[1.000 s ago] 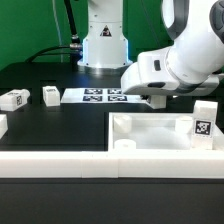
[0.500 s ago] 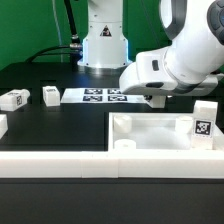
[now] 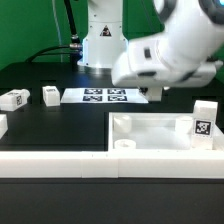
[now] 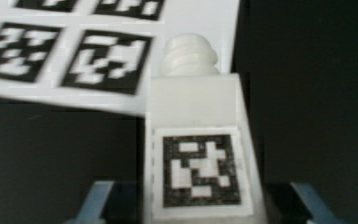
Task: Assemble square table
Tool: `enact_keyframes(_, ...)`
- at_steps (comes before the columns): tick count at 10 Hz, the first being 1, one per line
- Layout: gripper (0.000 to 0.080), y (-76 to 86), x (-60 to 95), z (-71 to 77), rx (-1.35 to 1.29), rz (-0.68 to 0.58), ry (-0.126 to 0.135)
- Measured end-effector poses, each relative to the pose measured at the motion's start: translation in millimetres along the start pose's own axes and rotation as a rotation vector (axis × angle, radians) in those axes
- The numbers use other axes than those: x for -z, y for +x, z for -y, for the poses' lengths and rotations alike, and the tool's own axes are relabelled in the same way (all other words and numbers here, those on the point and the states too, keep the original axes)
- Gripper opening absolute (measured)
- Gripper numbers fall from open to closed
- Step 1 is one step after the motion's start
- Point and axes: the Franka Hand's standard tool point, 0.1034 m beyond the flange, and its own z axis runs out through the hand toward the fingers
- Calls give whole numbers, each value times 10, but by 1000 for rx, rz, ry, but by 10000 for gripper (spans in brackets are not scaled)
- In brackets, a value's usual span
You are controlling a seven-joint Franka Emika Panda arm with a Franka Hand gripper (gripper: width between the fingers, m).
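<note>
Black tabletop [image 3: 60,125], green backdrop. Gripper [image 4: 202,200] clamped on leg [image 4: 194,130], jaws either side of tagged end, screw tip pointing out over marker board [image 4: 60,50]. In exterior view: arm blurred, hanging above tabletop behind top [image 3: 120,125]; held leg hard to make out there. Second leg [image 3: 203,120] upright at top's rim on exterior view's right; inside or behind rim, cannot tell. Third leg [image 3: 14,99] and fourth leg [image 3: 50,95] loose on exterior view's left, well apart from top.

Likely trouble:
- Grips near one end only, so risks leg pivoting or slipping in jaws during a fast swing.
- Could clip rim or knock second leg over if carried low across top.
- Could jam or cross-thread screw tip if brought in tilted or off its hole.
- Could nudge top sideways if pressed off-centre.
</note>
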Motion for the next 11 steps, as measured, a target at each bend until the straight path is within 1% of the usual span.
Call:
enact_keyframes(2, 287, -53, 257, -131, -19, -15, 26)
enact_keyframes(3, 287, -41, 225, -127, -21, -20, 25)
enact_keyframes(4, 287, 10, 233, -123, -19, -55, 24)
enact_keyframes(5, 288, 77, 292, -127, -19, -156, 24)
enact_keyframes(6, 288, 37, 281, -124, -17, -205, 29)
enact_keyframes(7, 288, 119, 358, -92, -30, -255, 28)
enact_keyframes(8, 288, 130, 621, -116, -33, -283, 52)
enact_keyframes(9, 288, 111, 1082, -315, -47, -334, 102)
enact_keyframes(10, 288, 161, 1307, -501, -52, -422, 107)
enact_keyframes(11, 288, 197, 1306, -500, -62, -495, 102)
